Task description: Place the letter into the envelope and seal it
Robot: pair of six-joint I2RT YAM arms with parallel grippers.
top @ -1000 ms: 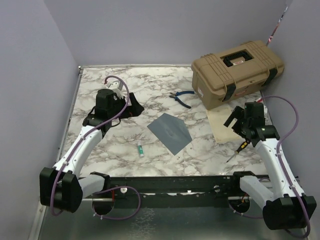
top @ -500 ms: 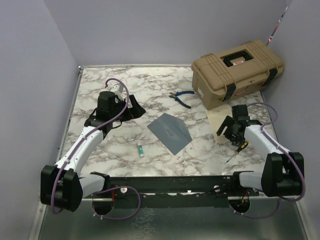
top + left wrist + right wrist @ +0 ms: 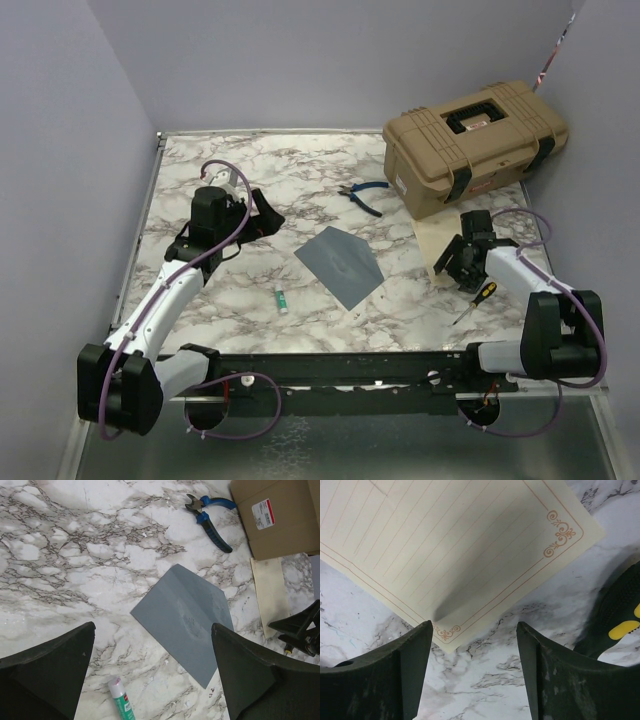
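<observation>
The grey-blue envelope (image 3: 340,265) (image 3: 185,620) lies flat in the middle of the marble table, its flap pointing to the far side. The cream letter (image 3: 437,240) (image 3: 445,545) (image 3: 270,595), ruled with an ornate border, lies flat to its right, in front of the toolbox. My right gripper (image 3: 455,262) (image 3: 473,630) hangs low over the letter's near corner, open, with bare marble between its fingers and the corner beside the left finger. My left gripper (image 3: 262,215) (image 3: 152,627) is wide open and empty, above the table to the left of the envelope.
A tan toolbox (image 3: 470,145) stands at the back right. Blue pliers (image 3: 362,197) lie left of it. A green glue stick (image 3: 282,299) lies near the envelope's left. A yellow-handled screwdriver (image 3: 475,300) lies just right of the right gripper. Walls close in on both sides.
My right arm has swung down and left to the letter's near corner, and its jaws have narrowed somewhat. The left arm has shifted only slightly. The envelope and the letter have not moved.
</observation>
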